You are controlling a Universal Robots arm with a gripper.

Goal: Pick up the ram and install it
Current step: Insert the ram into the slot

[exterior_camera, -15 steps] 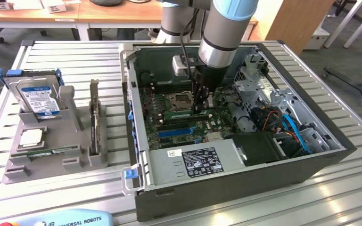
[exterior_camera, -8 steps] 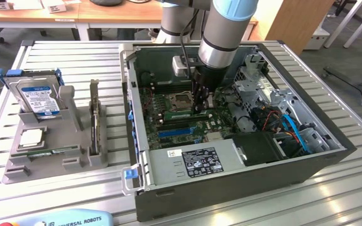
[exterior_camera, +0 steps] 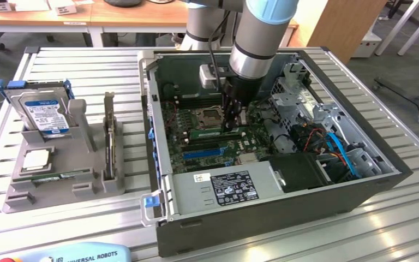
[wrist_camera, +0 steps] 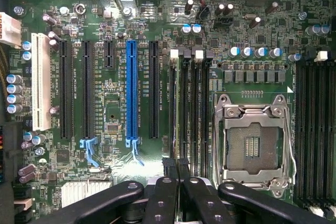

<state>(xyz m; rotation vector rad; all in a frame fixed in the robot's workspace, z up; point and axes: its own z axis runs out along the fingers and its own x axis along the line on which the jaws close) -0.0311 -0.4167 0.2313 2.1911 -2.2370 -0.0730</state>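
Metal slatted table [exterior_camera: 85, 71] carries the open computer case [exterior_camera: 268, 224]; gripper [exterior_camera: 231, 126] pinched narrow inside.

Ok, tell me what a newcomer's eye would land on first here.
The arm reaches down into the open computer case, jaws shut low over the memory slots beside the empty processor socket. On the exterior view's left, a hard drive in a blue frame stands in a grey holder.

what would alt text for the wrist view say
Closed robot hand over the black memory slots of a green motherboard, beside an empty processor socket. A blue expansion slot stands among black ones.
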